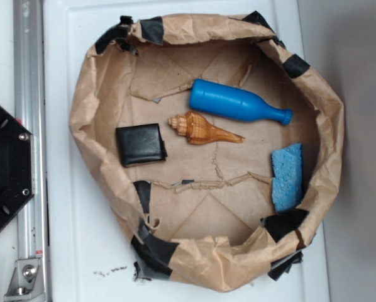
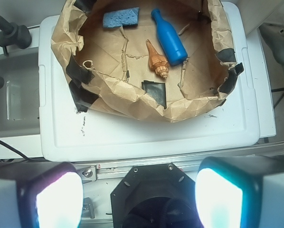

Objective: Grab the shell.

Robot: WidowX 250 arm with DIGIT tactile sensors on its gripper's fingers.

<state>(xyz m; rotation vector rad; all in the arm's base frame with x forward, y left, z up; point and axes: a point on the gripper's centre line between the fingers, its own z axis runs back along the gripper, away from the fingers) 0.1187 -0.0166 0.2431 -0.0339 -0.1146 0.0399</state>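
Observation:
The shell (image 1: 204, 130) is glossy tan-orange with brown ribbing. It lies on the floor of the brown paper basket (image 1: 81, 113), between the blue bottle and the black pad, its pointed tail to the right. It also shows in the wrist view (image 2: 157, 60). My gripper (image 2: 139, 194) is open and empty. It is high above the black robot base, well away from the basket. Its two pads (image 2: 59, 199) glow at the bottom of the wrist view. The gripper is out of the exterior view.
A blue plastic bottle (image 1: 238, 102) lies just behind the shell. A black square pad (image 1: 140, 144) lies to its left. A blue sponge (image 1: 287, 177) leans at the basket's right wall. The basket stands on a white lid (image 1: 68, 239). The black robot base (image 1: 5, 167) is at the left.

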